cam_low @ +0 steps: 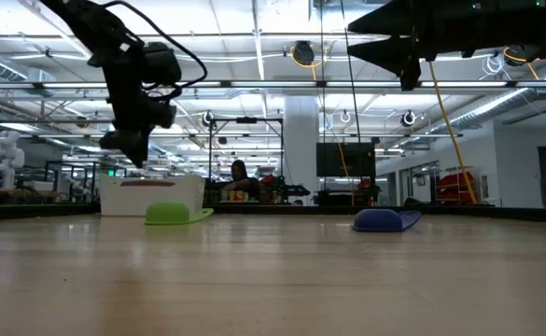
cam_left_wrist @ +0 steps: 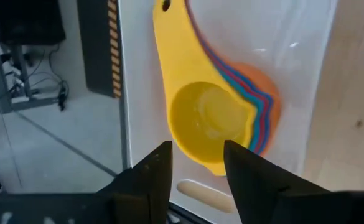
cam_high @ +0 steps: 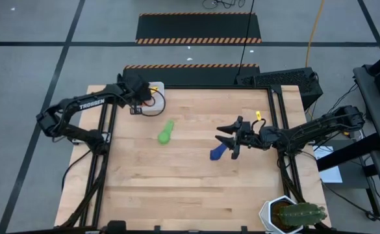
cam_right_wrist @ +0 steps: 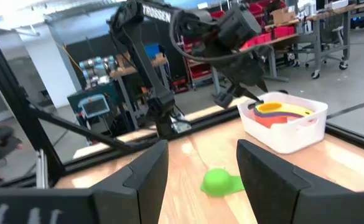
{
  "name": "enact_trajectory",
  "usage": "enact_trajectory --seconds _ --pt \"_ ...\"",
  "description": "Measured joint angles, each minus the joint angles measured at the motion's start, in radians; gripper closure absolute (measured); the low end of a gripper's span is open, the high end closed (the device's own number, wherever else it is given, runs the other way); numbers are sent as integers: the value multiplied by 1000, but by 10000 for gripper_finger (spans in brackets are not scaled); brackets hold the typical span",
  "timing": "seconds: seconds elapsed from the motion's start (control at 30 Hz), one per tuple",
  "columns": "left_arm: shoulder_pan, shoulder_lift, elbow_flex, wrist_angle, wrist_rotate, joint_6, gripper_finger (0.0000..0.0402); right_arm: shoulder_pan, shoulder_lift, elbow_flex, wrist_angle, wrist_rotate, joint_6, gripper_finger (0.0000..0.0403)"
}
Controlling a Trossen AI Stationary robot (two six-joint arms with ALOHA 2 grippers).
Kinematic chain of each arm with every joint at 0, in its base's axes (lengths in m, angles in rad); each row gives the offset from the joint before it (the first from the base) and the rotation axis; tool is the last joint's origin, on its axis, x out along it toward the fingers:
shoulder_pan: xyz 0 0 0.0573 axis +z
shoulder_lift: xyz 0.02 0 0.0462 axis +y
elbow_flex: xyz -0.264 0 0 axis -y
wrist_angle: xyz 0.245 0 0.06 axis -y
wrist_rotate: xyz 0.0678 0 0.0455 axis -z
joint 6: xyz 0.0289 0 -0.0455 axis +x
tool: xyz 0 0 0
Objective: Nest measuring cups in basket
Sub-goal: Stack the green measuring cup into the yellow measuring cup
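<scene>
We see nested cups in basket [cam_high: 156,104], far left | green cup [cam_high: 165,134] mid-table, handle toward basket | blue cup [cam_high: 218,153] just beside right gripper [cam_high: 229,139], spread open, empty | left gripper [cam_left_wrist: 197,165] over basket, parted, empty.

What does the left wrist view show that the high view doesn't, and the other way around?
Only the left wrist view shows the nested stack up close: yellow cup on top, with blue, red and orange rims beneath it. Only the high view shows the green cup and blue cup loose on the table, the open right gripper above the blue cup, and the cactus pot. Both show the white basket under the open left gripper.
</scene>
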Motion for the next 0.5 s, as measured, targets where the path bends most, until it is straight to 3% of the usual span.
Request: enact_trajectory --seconds 0.37,0.5 --pt "-300 0 0 -38 -25 -410 283 0 0 0 -79 2 16 218" --pt "-381 0 0 -3 -2 -636 284 0 1 0 -93 6 36 218"
